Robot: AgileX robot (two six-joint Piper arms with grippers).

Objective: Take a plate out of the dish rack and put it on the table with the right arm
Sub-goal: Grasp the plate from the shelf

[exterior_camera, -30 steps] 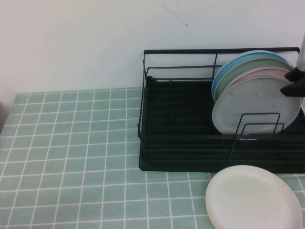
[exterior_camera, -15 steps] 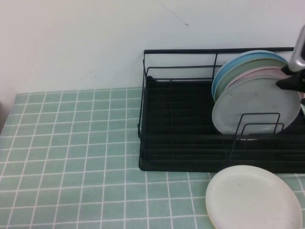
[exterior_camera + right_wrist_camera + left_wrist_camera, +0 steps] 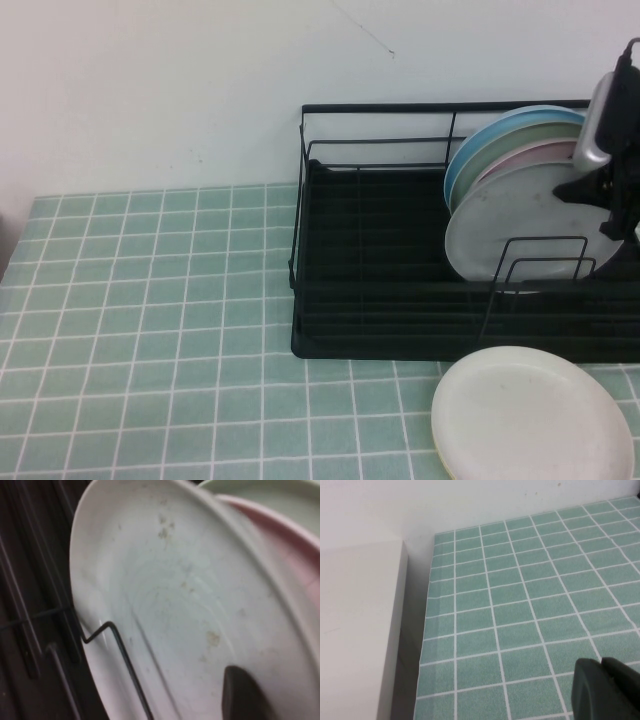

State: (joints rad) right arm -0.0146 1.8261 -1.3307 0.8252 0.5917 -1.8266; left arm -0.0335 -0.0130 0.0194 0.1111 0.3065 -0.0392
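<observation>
Plate (image 3: 520, 225) stands frontmost in dish rack (image 3: 400, 300) (right end).

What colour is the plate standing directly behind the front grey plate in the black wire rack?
Pink: the round pink plate, clearest in the high view.

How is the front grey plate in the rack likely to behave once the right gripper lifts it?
The plate looks rigid, so it shouldn't flex. Its smooth face may slip between fingers. It leans on the pink plate behind a wire divider of the dish rack, so it could snag. Right gripper is open at its rim; the left gripper is parked.
</observation>
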